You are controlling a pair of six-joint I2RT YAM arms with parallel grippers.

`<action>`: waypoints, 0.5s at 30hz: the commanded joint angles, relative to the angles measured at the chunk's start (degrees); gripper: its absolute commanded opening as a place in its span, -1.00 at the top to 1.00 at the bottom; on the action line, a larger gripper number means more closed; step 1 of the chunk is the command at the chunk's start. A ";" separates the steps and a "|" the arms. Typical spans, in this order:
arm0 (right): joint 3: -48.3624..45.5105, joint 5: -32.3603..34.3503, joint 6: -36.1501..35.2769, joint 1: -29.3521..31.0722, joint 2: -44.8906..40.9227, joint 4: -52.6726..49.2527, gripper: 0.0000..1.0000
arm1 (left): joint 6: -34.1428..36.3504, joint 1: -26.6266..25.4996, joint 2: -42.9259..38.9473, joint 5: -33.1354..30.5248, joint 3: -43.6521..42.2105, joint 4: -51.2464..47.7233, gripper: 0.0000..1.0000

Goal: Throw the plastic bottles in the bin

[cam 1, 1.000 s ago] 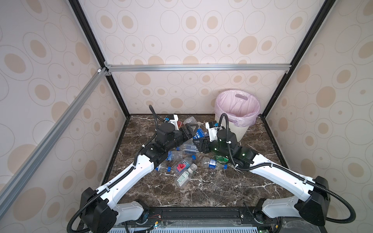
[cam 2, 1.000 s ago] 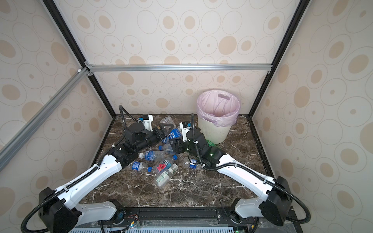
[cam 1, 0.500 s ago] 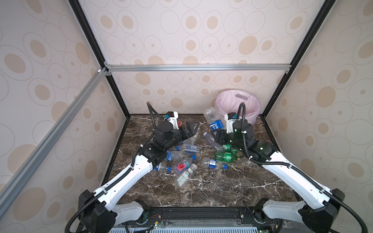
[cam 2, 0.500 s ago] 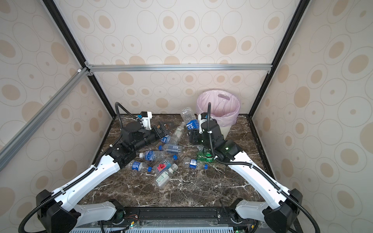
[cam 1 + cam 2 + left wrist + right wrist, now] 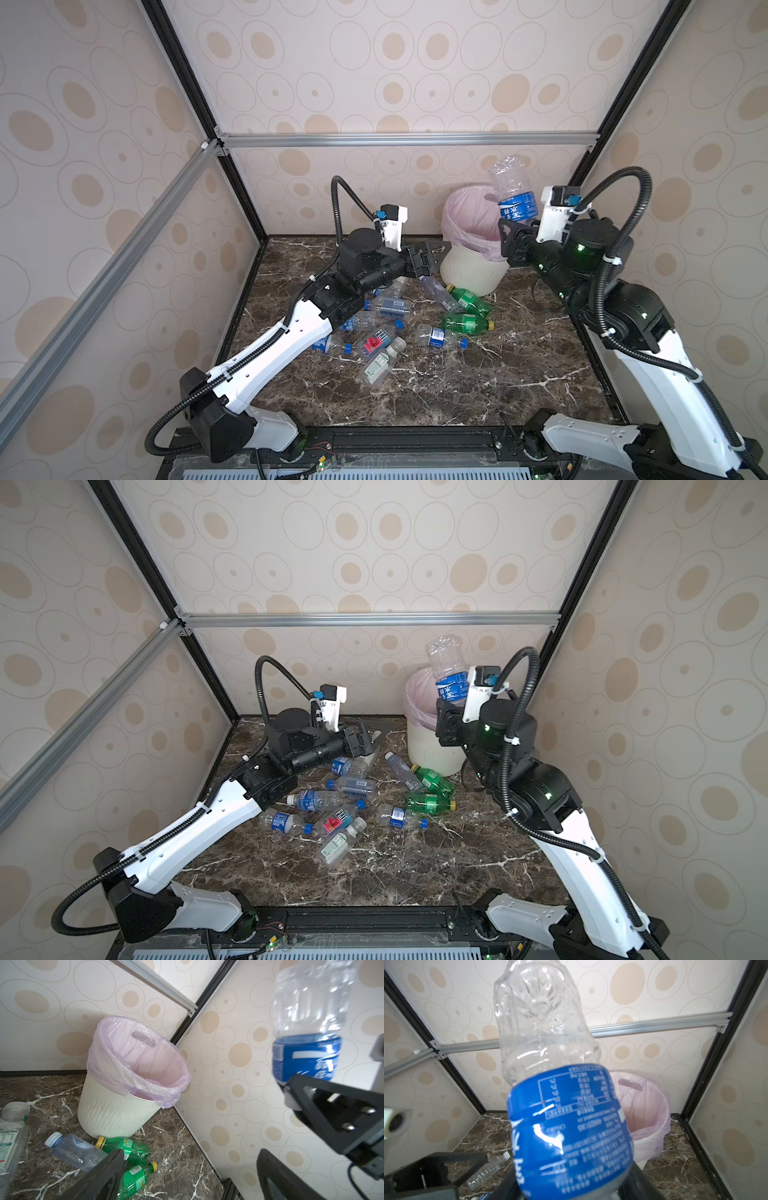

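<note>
Step in hand: we are watching the right pincer [image 5: 517,228] carrying one bottle toward the bin [image 5: 469,270].
Right pincer: it is clamping the held bottle [image 5: 513,191] at its lower end, below the blue label, with the clear base pointing up.
Held bottle, place: it is hanging above rim level, near the bin. In the left wrist view it is sitting off to the side of the mouth, so we are judging it not yet over the opening.
Left pincer [image 5: 434,259]: it is standing spread wide with nothing between the jaws, hovering over the pile just beside the bin.
Bin, place: it is standing in the far right corner of the table [image 5: 436,395].
Bin contents: we are seeing only the pink liner [image 5: 145,1059] inside. The bottom is hidden, so we cannot tell if any bottle is in.
Count, bins: one.
Count, green bottles [image 5: 432,779]: two, lying at the bin's foot.
Count, clear bottles [image 5: 401,816]: eight lying on the table in a top view, and more may be hiding under the left arm.
Count, in the air: one.
Progress: we are judging the task early, with ten or so left to throw.
</note>
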 commanded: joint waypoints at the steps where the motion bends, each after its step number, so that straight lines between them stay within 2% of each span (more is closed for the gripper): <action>1: 2.90 4.26 -4.91 0.02 -0.39 -1.50 0.15 | 4.75 -1.73 1.45 0.06 4.99 -1.99 -0.98; 7: 5.60 6.50 -10.19 -1.48 2.95 1.36 0.16 | 6.51 -3.30 2.85 -0.65 7.00 -3.30 -0.98; 12: 10.90 -4.34 -4.35 -13.31 15.89 -3.94 0.14 | 5.71 -3.34 2.15 -1.58 5.64 -3.50 -0.98; 13: 12.58 -6.21 -2.74 -15.75 19.46 -5.60 0.08 | 5.62 -3.38 1.77 -1.62 5.37 -3.68 -0.98; 15: 17.40 -7.67 -0.82 -18.33 25.68 -9.91 -0.21 | 5.95 -3.36 0.91 -2.14 4.82 -4.49 -0.98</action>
